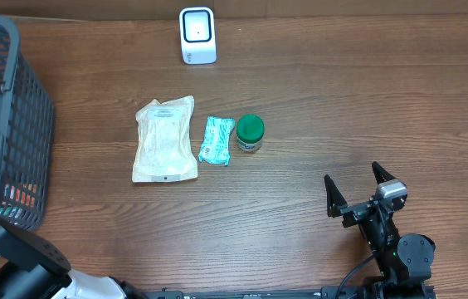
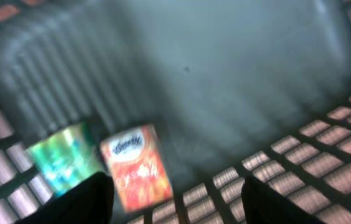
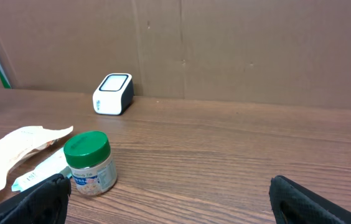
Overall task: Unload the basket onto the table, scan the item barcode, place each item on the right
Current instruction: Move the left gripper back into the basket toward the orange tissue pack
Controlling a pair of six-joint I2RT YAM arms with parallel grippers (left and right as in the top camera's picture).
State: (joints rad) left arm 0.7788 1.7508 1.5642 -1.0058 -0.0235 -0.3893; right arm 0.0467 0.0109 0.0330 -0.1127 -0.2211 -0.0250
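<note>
Mock shop checkout set up on a robot test bench. Brown wood-grain table (image 1: 342,100); white boxy barcode scanner (image 1: 197,35) stands at the middle of its far edge. Dark grey plastic mesh basket (image 1: 18,124) at the left edge, with an orange packet (image 2: 137,165) and a green packet (image 2: 63,163) inside. Packaged goods mid-table: beige flat pouch (image 1: 165,139), teal wrapped packet (image 1: 216,140), green-lidded clear jar (image 1: 250,133). Plain brown cardboard backdrop (image 3: 256,50) behind the far edge. Black robot arm (image 1: 396,249) at the near right corner.

Green-lidded jar (image 1: 250,133); seemingly orange packet (image 2: 139,165)
</note>
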